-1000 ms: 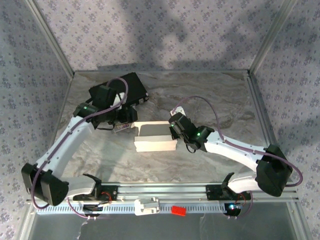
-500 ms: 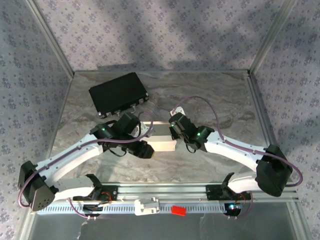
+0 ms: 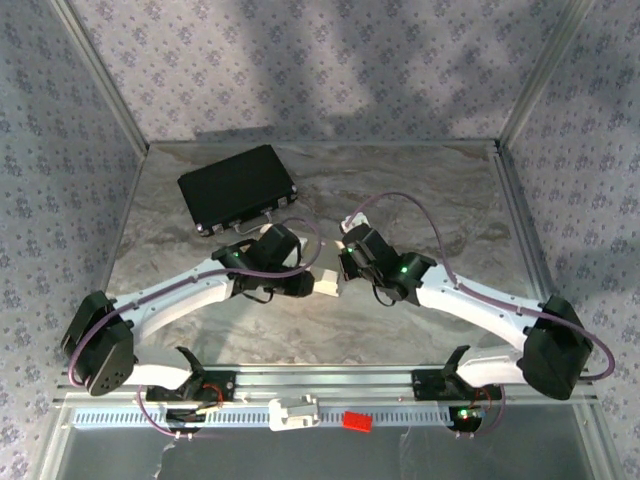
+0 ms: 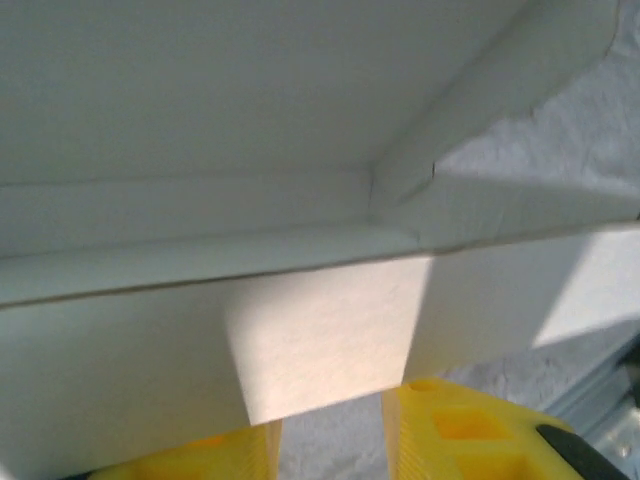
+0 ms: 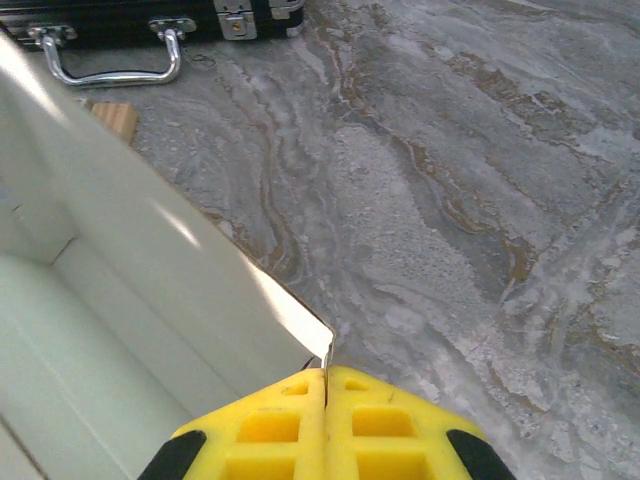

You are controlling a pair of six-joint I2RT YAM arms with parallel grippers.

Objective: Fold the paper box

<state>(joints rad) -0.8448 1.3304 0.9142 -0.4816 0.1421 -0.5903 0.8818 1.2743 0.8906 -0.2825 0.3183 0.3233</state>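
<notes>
Gently — the right end effector [image 5: 325, 378] pinches the box [image 5: 130, 300] wall; the left end effector [image 4: 332, 432], part-spread, should push squarely.

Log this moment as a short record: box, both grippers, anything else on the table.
paper box: white, partly folded, walls raised, between the two grippers
right gripper: shut on a box wall's edge
left gripper: jaws apart, box flap just ahead
black case: closed, far left of table, apart from box

White arm links [image 3: 170, 300], black joints [image 3: 100, 350], purple cables [image 3: 395, 195], green LEDs [image 3: 403, 268], yellow gridded gripper fingers [image 5: 390, 430].
</notes>
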